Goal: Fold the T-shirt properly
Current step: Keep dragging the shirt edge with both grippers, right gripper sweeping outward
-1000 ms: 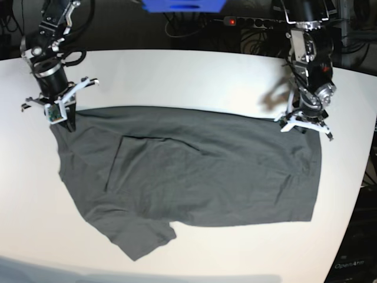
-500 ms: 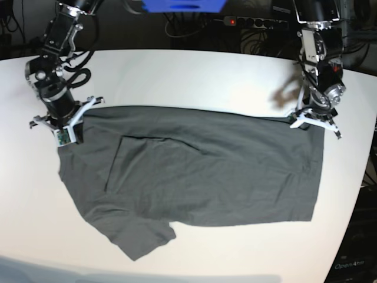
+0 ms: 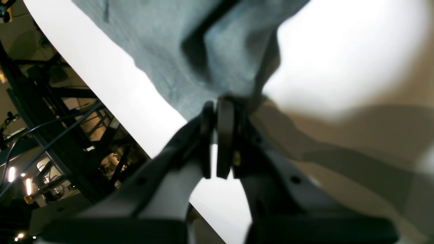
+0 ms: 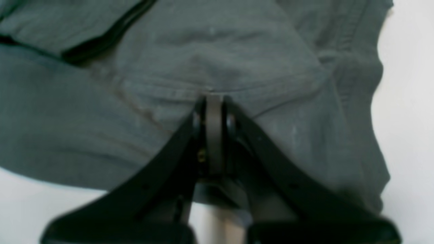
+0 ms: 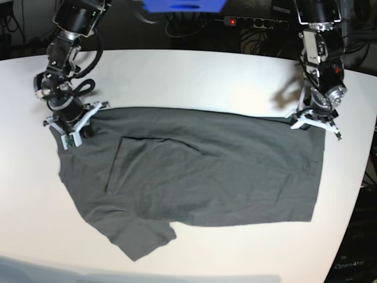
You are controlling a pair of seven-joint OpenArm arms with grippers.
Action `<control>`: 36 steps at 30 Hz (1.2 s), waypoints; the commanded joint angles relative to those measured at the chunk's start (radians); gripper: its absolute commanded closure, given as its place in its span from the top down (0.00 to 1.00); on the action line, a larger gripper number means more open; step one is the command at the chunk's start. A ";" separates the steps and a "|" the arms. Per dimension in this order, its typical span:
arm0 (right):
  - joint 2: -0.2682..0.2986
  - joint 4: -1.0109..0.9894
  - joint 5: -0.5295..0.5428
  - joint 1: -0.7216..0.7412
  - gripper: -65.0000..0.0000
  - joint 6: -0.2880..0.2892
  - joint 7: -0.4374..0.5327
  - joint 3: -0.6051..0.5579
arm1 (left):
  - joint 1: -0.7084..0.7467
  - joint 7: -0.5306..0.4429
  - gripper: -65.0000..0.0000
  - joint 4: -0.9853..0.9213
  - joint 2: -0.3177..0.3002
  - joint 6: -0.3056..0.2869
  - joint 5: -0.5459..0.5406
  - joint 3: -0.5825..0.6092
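T-shirt [image 5: 194, 177] spread flat on the white table [image 5: 188, 76], pinched at both far corners.
Left gripper [image 5: 315, 121] and right gripper [image 5: 70, 127] are clamped on its far edge; its long axis runs between them, the cloth lying toward the near side.

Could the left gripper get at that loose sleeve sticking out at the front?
Probably not right now: the left gripper is shut on the T-shirt's far corner, while the sleeve lies across the cloth on the opposite side.
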 commanded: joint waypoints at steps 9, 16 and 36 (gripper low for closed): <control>0.041 -0.143 -0.004 0.052 0.01 -0.003 -0.010 0.240 | -0.020 -0.004 0.04 0.012 -0.032 0.013 -0.048 0.001; 0.032 -0.145 -0.006 0.018 0.01 -0.003 -0.010 0.337 | -0.020 -0.004 0.04 0.011 -0.034 0.013 -0.060 0.001; -0.036 -0.143 -0.006 -0.101 0.01 -0.003 0.049 0.386 | 0.035 -0.003 0.04 0.012 -0.034 0.013 -0.061 -0.006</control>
